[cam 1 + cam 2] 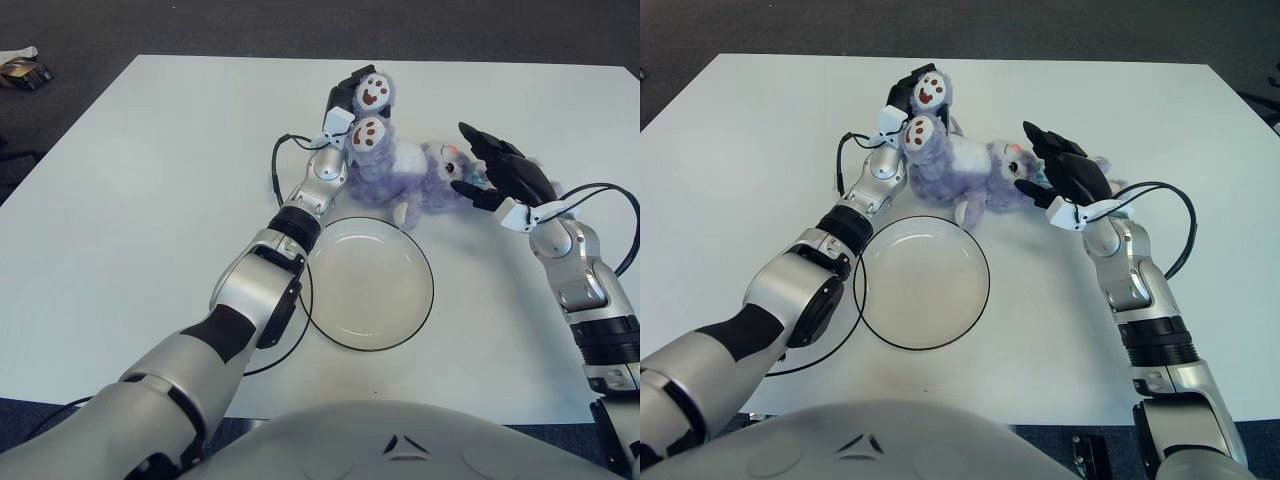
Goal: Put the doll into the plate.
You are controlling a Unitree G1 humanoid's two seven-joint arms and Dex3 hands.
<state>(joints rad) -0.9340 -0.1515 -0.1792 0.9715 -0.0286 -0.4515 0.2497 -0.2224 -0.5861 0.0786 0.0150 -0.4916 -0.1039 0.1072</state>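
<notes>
Gripping doll (pixel 405 172) legs: left hand (pixel 343 108); right hand (pixel 503 172) fingers spread at head; plate (pixel 371 283) near.

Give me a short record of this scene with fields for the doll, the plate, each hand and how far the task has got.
doll: purple plush doll lying on the white table, just beyond the plate, feet raised on the left side
plate: clear round plate, nothing in it, nearer the robot than the doll
left hand: left hand at the doll's feet, fingers around them
right hand: right hand at the doll's head end, fingers spread, not clearly gripping
task state: doll not yet in the plate
</notes>
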